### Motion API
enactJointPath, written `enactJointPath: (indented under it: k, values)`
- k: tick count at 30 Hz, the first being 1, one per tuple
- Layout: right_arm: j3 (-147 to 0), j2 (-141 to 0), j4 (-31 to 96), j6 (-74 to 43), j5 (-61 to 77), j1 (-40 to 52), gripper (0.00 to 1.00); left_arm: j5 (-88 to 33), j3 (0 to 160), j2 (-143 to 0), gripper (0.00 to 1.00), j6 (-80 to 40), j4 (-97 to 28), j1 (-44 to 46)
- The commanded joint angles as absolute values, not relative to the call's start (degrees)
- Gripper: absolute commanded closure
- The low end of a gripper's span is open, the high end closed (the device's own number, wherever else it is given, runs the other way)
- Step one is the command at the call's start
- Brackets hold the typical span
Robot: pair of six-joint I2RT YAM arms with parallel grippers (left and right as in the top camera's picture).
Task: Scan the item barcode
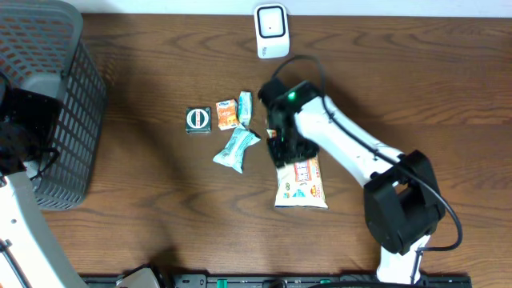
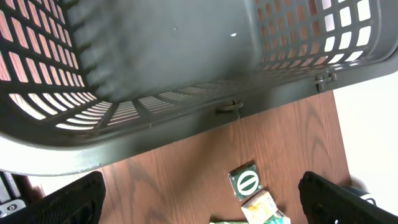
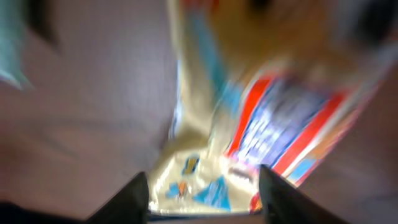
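Your right gripper (image 1: 282, 150) straddles the snack bag (image 1: 302, 184), whose bottom edge shows between its fingers, ready for lifting to the scanner (image 1: 271, 30) beyond. The blur hides whether it grips. Your left gripper (image 2: 202, 196) hangs wide open and empty.

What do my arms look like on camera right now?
Right arm: white links, black joints and base, a green light near the wrist, a black cable looping off it. Left arm: white link, black joint. Left fingers and right fingers look dark.
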State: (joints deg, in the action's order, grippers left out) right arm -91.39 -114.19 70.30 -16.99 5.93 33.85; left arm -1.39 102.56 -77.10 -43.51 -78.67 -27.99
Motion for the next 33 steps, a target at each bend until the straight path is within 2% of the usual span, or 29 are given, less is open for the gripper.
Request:
enactJointPath:
  k: [1, 4, 5, 11, 19, 21, 25, 28, 33]
  values:
    - [-92.7, -113.9, 67.6, -17.1, 3.7, 31.1, 0.70, -1.1, 102.7, -77.1, 0.03, -43.6, -78.8, -28.2]
    - [-91.9, -114.0, 65.5, -17.1, 2.0, 30.1, 0.89, -1.1, 102.7, -77.1, 0.03, -43.6, -78.8, -28.2]
    - [-91.4, -114.0, 64.8, -17.1, 1.3, 29.9, 0.91, -1.1, 102.7, -77.1, 0.02, -43.6, -78.8, -28.2]
    - [-85.8, -114.2, 58.5, -17.1, 0.6, 29.8, 0.92, -1.1, 102.7, -77.1, 0.02, -43.6, -78.8, -28.2]
    - [-78.9, -114.3, 46.6, -19.7, 0.6, 29.8, 0.89, -1.1, 102.7, -77.1, 0.02, -43.6, -78.8, -28.2]
    - [-79.3, -114.2, 45.2, -19.7, 0.6, 29.4, 0.85, -1.1, 102.7, -77.1, 0.02, -43.6, -78.8, -28.2]
    - [-85.1, -114.2, 50.7, -19.7, 0.6, 28.4, 0.85, -1.1, 102.7, -77.1, 0.02, -43.6, -78.8, -28.2]
    - [-92.2, -114.2, 59.3, -19.6, 0.6, 27.6, 0.88, -1.1, 102.7, -77.1, 0.02, -43.6, -78.8, -28.2]
    - [-101.1, -114.2, 75.5, -17.5, 0.6, 27.7, 0.84, -1.1, 102.7, -77.1, 0.02, -43.6, -78.8, -28.2]
